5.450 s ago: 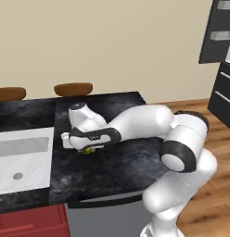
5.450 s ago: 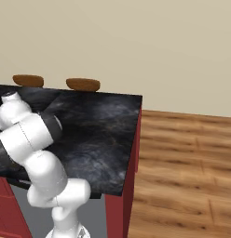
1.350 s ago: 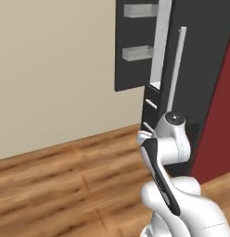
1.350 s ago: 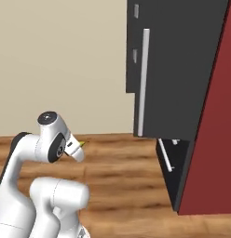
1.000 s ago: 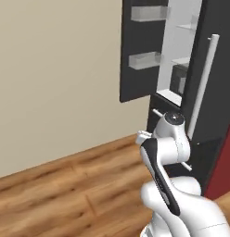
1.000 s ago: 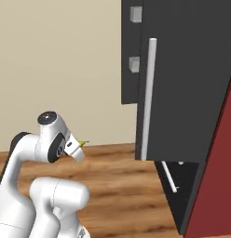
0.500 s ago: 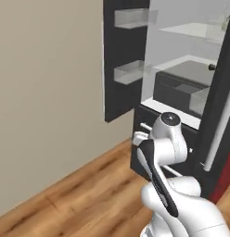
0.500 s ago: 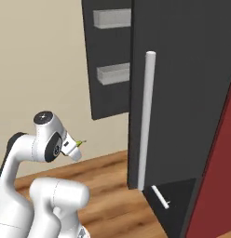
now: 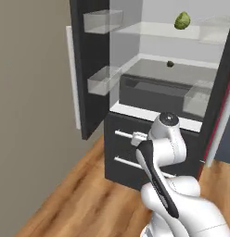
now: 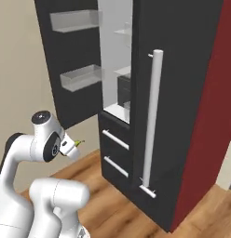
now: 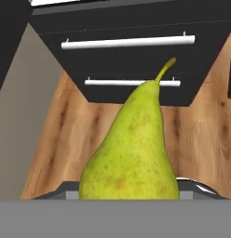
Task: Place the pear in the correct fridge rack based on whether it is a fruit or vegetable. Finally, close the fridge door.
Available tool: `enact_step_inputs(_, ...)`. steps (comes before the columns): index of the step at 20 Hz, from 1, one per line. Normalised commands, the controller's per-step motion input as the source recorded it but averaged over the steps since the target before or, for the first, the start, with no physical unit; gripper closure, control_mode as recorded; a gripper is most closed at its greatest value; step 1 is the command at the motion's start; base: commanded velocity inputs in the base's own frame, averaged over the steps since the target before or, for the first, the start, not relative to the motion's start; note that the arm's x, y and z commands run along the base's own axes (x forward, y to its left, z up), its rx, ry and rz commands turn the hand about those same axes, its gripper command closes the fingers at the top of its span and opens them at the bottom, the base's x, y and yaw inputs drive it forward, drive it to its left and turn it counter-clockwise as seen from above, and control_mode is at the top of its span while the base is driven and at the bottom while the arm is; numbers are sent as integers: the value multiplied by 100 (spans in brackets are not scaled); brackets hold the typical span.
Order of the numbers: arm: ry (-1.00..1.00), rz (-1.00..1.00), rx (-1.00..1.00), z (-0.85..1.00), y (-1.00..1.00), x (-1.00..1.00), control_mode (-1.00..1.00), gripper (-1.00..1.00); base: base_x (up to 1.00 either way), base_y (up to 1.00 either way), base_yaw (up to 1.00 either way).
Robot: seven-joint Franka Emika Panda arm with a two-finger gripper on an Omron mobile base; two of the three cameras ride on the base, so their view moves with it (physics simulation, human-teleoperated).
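The pear (image 11: 131, 148) is yellow-green with a brown stem and stands large in the hand view. My gripper (image 11: 130, 188) is shut on its lower part. In the right base view the gripper (image 10: 73, 146) is held close to the arm, and the pear's tip (image 10: 78, 143) pokes out toward the fridge. The fridge door (image 9: 91, 60), dark grey with clear bins on its inner face, stands wide open at the left. It also shows in the right base view (image 10: 66, 93). The gripper hangs in front of the lower drawers (image 11: 126, 44), apart from them.
On the upper fridge shelf (image 9: 149, 30) sits a crinkled green leafy vegetable (image 9: 182, 21). A small dark item (image 9: 170, 64) lies on the shelf below. A second door with a long silver handle (image 10: 152, 121) stands at the right, beside a dark red cabinet side (image 10: 210, 116). Wooden floor lies below.
The whole picture has shifted: the base has swung round to face the fridge, so its open inside and shelves now show. The pear stays in the shut gripper.
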Motion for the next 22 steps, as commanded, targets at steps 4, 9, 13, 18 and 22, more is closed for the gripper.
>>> enact_step_inputs(4, 0, 0, 0, 0, 0, 0, 100, 100, 40, 62, -64)
enact_step_inputs(9, 0, 0, 0, 0, 0, 0, 100, 100, 51, 62, -61)
enact_step_inputs(13, 0, 0, 0, 0, 0, 0, 100, 100, 47, 39, -53)
enact_step_inputs(18, 0, 0, 0, 0, 0, 0, 100, 100, 37, 28, -46)
enact_step_inputs(22, 0, 0, 0, 0, 0, 0, 100, 100, 45, 48, -39)
